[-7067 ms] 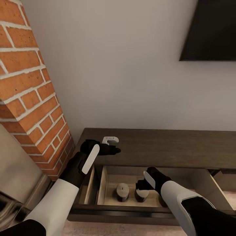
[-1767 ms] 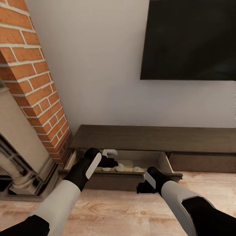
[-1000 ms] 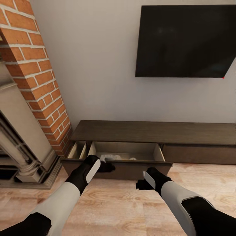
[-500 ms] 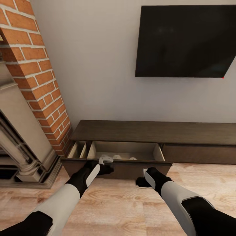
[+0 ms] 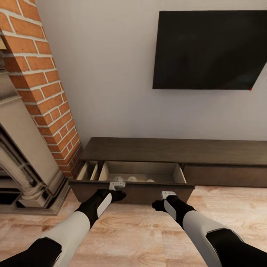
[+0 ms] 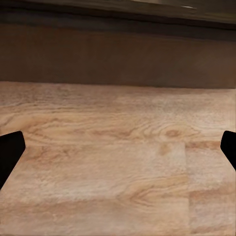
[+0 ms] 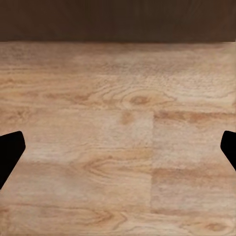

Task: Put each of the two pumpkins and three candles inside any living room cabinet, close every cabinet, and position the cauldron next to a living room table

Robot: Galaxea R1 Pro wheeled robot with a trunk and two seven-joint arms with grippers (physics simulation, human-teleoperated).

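The long dark-brown cabinet (image 5: 174, 150) stands against the wall with its left drawer (image 5: 141, 172) pulled out. Three pale candle tops (image 5: 132, 179) peek over the drawer's front panel (image 5: 137, 193). My left gripper (image 5: 119, 190) is just in front of that panel, near its left part. My right gripper (image 5: 160, 201) is lower, over the floor before the panel's right part. In the left wrist view the gripper (image 6: 118, 152) is open over floor planks, and the right wrist view shows the other gripper (image 7: 118, 152) open the same way. The pumpkins, cauldron and table are out of view.
A brick fireplace (image 5: 40, 85) with a stone surround (image 5: 22, 159) rises at the left, close to the drawer's end. A black TV (image 5: 211, 50) hangs on the wall above the cabinet. Light wood-plank floor (image 5: 141, 230) lies between me and the cabinet.
The view has drawn back from the cabinet since the earliest frame. In the last half second both grippers sank a little; the left one dropped from the drawer's rim to its front panel.
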